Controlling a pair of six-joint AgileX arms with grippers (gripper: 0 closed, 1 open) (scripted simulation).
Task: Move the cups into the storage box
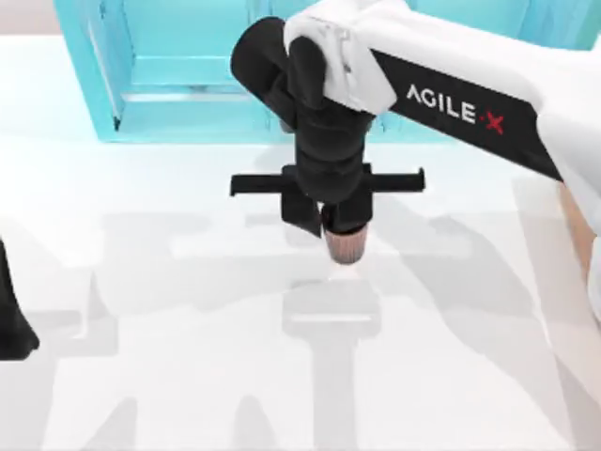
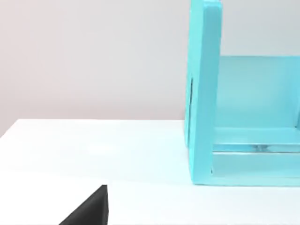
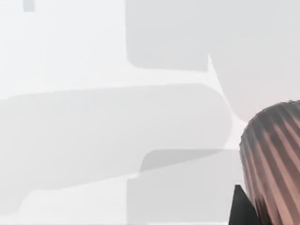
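**Right arm holds a cup above mid-bench**

The white bench (image 1: 141, 282) carries a turquoise shelf unit (image 1: 178, 75) along its far edge. The right arm reaches in from the right, its right gripper (image 1: 344, 233) near the middle of the bench, jaws closed on a ribbed reddish-brown cup (image 1: 344, 248) held above the surface. The left gripper (image 1: 11, 324) sits parked at the left edge; whether its jaws are open cannot be told.

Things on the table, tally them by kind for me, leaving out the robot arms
Ribbed reddish-brown cup, held in the right gripper near the table's middle: 1
Turquoise shelf unit at the back: 1
Tan box edge at the right side: 1
Total: 3
The left gripper sits parked at the left edge.
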